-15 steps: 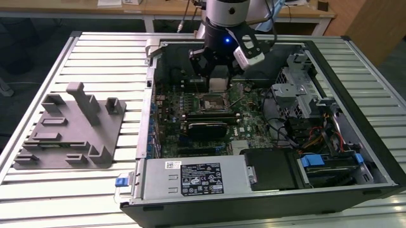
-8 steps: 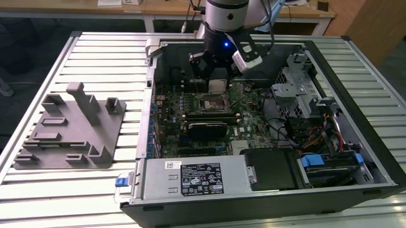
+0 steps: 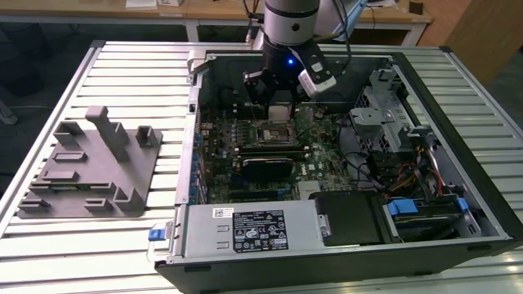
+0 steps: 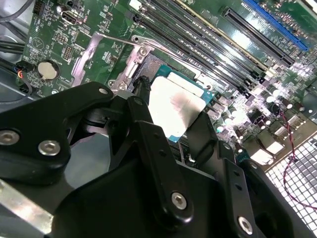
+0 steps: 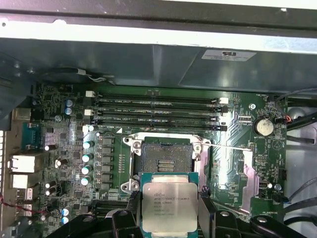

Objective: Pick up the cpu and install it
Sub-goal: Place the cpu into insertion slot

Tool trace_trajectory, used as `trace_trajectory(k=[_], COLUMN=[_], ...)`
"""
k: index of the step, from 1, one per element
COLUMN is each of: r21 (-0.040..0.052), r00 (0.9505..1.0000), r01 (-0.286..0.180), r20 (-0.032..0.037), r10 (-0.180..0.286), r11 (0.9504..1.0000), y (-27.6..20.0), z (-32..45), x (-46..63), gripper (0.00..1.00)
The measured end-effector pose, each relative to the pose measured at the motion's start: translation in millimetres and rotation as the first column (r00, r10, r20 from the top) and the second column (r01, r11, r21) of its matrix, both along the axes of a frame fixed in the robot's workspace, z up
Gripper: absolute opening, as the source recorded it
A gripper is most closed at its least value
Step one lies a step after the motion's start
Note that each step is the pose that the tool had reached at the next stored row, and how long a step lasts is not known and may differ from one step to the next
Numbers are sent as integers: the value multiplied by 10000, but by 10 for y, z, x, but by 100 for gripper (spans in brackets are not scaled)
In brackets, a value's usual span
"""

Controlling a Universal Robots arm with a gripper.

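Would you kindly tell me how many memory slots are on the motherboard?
8 memory slots, four on each side of the open socket. None looks hidden.

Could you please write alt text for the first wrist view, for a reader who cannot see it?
A flat square cpu with a pale silver metal top is clamped between two black fingers, near the open, empty black square socket on a green motherboard. Long dark memory slots lie beyond the socket.

Pale slatted table (image 3: pixel 114 73), wooden desks (image 3: pixel 392 16) behind.
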State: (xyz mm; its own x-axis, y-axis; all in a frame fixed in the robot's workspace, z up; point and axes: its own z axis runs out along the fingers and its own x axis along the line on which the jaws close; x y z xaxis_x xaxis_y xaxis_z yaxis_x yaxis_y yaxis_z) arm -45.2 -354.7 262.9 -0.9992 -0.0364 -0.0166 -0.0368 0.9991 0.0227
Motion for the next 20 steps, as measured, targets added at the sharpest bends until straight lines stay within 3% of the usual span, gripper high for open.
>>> trace_trajectory(k=[12,16,20], r21=[0,2,0], r00=[10000,9982,9910], r01=[11,607,1338], r20=[0,1,0], r10=[-11,-607,-1338], r11=[10000,9982,9910], y=[0,0,0], z=[-2,-3,-3], x=[0,0,0], gripper=[54,54,54])
